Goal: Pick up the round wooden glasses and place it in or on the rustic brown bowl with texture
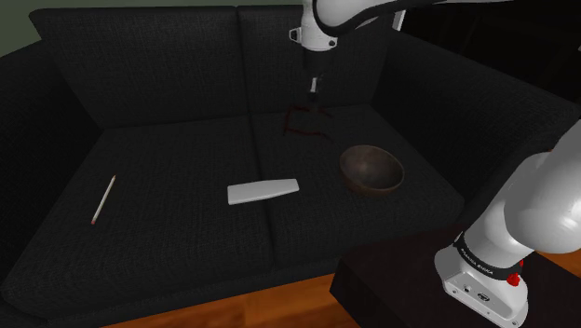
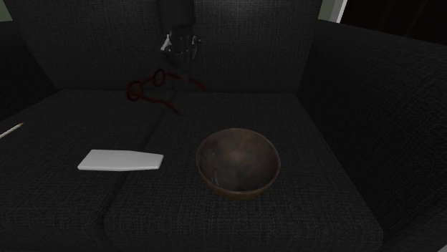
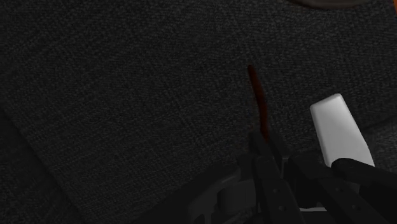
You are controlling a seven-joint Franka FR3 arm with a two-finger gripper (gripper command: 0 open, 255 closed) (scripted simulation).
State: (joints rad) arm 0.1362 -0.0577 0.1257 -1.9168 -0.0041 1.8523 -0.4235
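Note:
The round glasses (image 1: 303, 120) have a thin dark red frame and hang tilted just above the rear of the sofa seat, left of the bowl in the shoulder view. My gripper (image 1: 314, 90) is directly over them, shut on one temple arm. In the second exterior view the glasses (image 2: 154, 86) dangle under the gripper (image 2: 179, 51). In the wrist view the red temple arm (image 3: 255, 102) sticks out from between the closed fingertips of the gripper (image 3: 264, 143). The rough brown bowl (image 1: 371, 170) stands upright and empty on the seat cushion, seen as the bowl (image 2: 238, 162) nearer the second exterior camera.
A flat white slab (image 1: 263, 191) lies on the seam between the two seat cushions, beside the bowl (image 2: 120, 160). A pencil (image 1: 103, 199) lies far over on the other cushion. The black sofa's backrest (image 1: 186, 65) and armrest (image 1: 484, 102) enclose the seat.

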